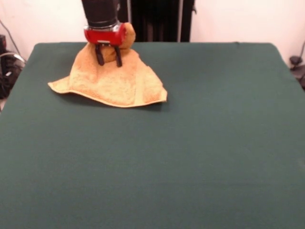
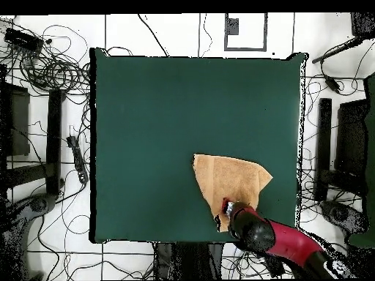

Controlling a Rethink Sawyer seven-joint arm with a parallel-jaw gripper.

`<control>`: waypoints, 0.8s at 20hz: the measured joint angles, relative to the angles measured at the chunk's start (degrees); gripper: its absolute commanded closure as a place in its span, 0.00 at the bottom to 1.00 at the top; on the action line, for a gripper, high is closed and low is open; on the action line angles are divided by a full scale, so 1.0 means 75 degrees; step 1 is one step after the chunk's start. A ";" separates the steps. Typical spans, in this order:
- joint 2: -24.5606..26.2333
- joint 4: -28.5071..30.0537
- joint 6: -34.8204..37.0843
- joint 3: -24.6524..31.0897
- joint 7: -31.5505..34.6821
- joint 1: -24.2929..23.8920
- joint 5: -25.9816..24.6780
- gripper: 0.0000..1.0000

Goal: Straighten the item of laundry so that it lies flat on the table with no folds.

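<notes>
The orange-tan towel is at the far left of the green table in the front view. It is pulled up into a tent shape, with its top bunched at my gripper and its lower edges spread on the cloth. My red and black gripper is shut on the towel's raised part, holding it above the table. In the overhead view the towel lies near the table's bottom right edge, and the gripper covers its lower corner.
The table's far edge is close behind the towel in the front view. The robot's dark pedestal stands behind that edge. Cables and stands lie on the floor around the table.
</notes>
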 measured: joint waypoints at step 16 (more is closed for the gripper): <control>0.0224 -0.0626 -0.0049 -0.1121 0.0000 0.1847 -0.0184 0.00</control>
